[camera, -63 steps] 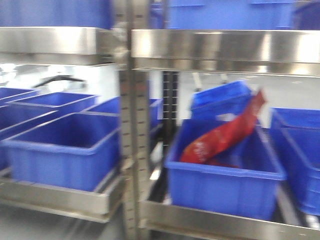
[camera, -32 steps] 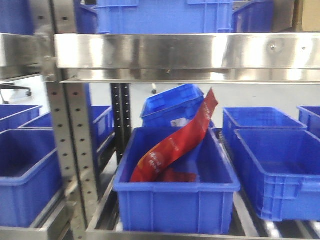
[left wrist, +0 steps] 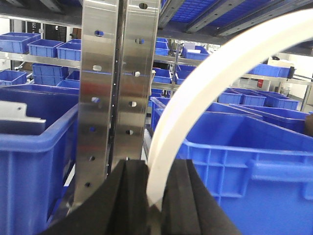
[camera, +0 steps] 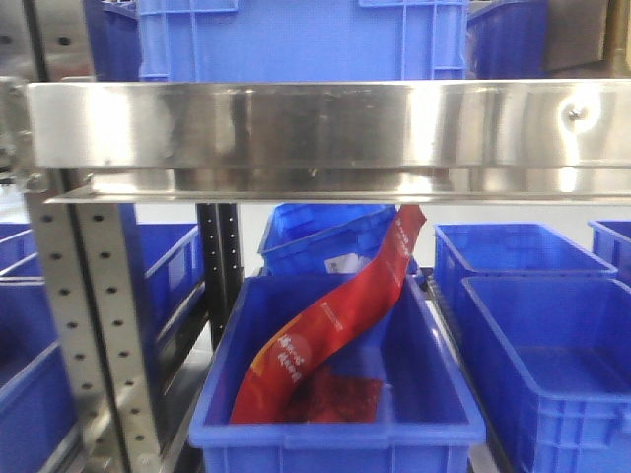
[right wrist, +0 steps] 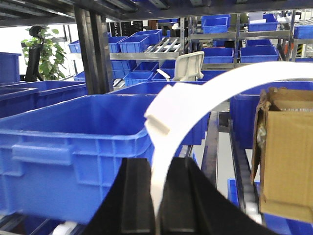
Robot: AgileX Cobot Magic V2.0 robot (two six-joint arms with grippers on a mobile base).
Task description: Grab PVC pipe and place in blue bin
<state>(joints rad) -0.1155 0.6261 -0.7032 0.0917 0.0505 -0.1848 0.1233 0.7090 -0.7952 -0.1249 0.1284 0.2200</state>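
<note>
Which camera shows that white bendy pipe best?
The right wrist view: the white pipe arcs up from the fingers, its collar visible. The left wrist view shows only a plain stretch of pipe; the front view, none.

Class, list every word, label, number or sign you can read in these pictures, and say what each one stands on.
None can be read.
Red bag: white print, too blurred to read.
Tilted blue bin: white sticker, too small to read.
Cardboard box and white pipe: no print visible.
</note>
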